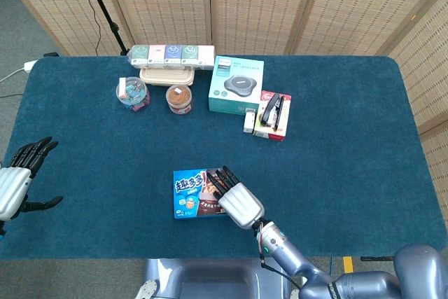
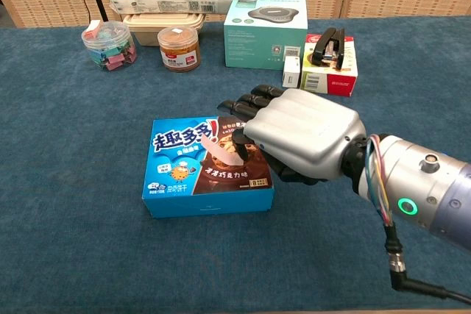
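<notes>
Cookie box (image 2: 207, 166) right edge hidden under my right hand (image 2: 294, 141), grip unclear; left hand (image 1: 17, 180) spread empty, head view only.

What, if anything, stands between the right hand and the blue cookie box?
Nothing visible does. The right hand already holds its fingertips over the right end of the cookie box, with only bare table around them.
</notes>
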{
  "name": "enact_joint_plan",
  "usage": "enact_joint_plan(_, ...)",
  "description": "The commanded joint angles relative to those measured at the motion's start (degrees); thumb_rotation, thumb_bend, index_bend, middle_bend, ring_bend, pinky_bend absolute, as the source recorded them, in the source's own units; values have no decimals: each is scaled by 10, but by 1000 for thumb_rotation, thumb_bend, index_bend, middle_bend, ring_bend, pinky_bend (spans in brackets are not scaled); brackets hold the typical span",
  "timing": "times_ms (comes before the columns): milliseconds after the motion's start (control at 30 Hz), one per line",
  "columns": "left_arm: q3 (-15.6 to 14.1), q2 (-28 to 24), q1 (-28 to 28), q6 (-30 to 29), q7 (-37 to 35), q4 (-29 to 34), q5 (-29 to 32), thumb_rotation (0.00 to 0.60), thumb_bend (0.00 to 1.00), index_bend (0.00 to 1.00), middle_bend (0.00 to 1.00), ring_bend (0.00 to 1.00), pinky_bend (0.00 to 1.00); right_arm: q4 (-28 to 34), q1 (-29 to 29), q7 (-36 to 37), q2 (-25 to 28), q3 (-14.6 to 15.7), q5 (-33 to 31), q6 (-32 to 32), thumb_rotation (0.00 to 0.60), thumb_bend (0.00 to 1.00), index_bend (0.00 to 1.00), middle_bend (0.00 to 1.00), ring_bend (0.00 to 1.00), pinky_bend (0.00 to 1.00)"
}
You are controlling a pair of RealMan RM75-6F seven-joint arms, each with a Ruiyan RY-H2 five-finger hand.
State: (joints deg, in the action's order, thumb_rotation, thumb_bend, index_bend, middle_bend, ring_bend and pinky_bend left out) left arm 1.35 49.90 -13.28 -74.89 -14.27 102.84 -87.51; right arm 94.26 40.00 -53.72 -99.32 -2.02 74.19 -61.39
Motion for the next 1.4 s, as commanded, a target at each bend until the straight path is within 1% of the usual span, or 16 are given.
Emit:
enact_joint_plan(33, 0, 0, 0, 0, 1, 0, 0, 600, 140, 0, 0, 0, 0, 7, -3, -6, 1, 8, 11, -7, 600, 1000, 372, 0, 0, 0)
enact_joint_plan(167, -1, 0, 1, -1, 1, 0, -1, 600, 140, 0, 0, 0, 0, 21, -6, -11, 5, 13, 23, -14, 600, 1000, 374, 0, 0, 0)
enact_joint_plan(367, -1, 1, 1, -1, 4, 1, 0, 600, 140, 0, 0, 0, 0, 35, -6, -9, 18, 5, 31, -20, 600, 1000, 356, 0, 0, 0)
enact_joint_plan(433, -1, 1, 1, -1, 4, 1, -1, 600, 140, 0, 0, 0, 0, 36, -6, 0, 26, 0, 35, -22, 600, 1000, 319, 0, 0, 0)
enact_joint_plan(567, 0, 2, 1, -2, 5, 1, 0, 600, 140, 0, 0, 0, 0, 34, -12, 38, 51, -11, 45, -34, 600, 983, 147, 0, 0, 0)
enact_joint_plan(600, 0, 2, 1, -2, 4, 1, 0, 600, 140, 0, 0, 0, 0, 33, -16, 44, 59, -13, 48, -43, 600, 895, 96, 0, 0, 0)
enact_joint_plan(633, 0, 2, 1, -2, 5, 1, 1, 600, 140, 0, 0, 0, 0, 32, -20, 48, 65, -14, 51, -51, 600, 752, 56, 0, 0, 0)
enact_joint_plan(700, -1, 4, 2, -2, 7, 0, 2, 600, 140, 0, 0, 0, 0, 35, -35, 63, 84, -16, 55, -75, 600, 338, 8, 0, 0, 0)
enact_joint_plan(733, -1, 5, 3, -3, 9, 0, 2, 600, 140, 0, 0, 0, 0, 39, -42, 74, 91, -15, 57, -83, 600, 167, 0, 0, 0, 0)
enact_joint_plan(767, -2, 5, 3, -3, 13, -1, 2, 600, 140, 0, 0, 0, 0, 44, -50, 87, 99, -14, 60, -94, 600, 46, 0, 0, 0, 0)
enact_joint_plan(800, -2, 7, 4, -5, 16, -3, 0, 600, 140, 0, 0, 0, 0, 48, -60, 100, 108, -12, 62, -106, 600, 3, 0, 0, 0, 0)
enact_joint_plan(967, -7, 20, 17, -25, 10, -17, -5, 600, 140, 0, 0, 0, 0, 72, -114, 168, 162, 11, 89, -169, 600, 0, 0, 0, 0, 0)
enact_joint_plan(1033, -11, 30, 28, -49, -16, -33, -22, 600, 137, 0, 0, 0, 0, 80, -140, 207, 193, 23, 102, -196, 600, 0, 0, 0, 0, 0)
enact_joint_plan(1133, -17, 46, 43, -78, -34, -63, -42, 600, 130, 0, 0, 0, 0, 80, -172, 240, 231, 40, 111, -223, 600, 0, 0, 0, 0, 0)
enact_joint_plan(1267, -14, 68, 58, -106, -15, -83, -37, 600, 127, 0, 0, 0, 0, 49, -219, 283, 266, 59, 123, -268, 600, 0, 0, 0, 0, 0)
enact_joint_plan(1400, -9, 82, 63, -105, 18, -82, -17, 600, 127, 0, 0, 0, 0, 10, -257, 313, 276, 65, 123, -300, 600, 0, 0, 0, 0, 0)
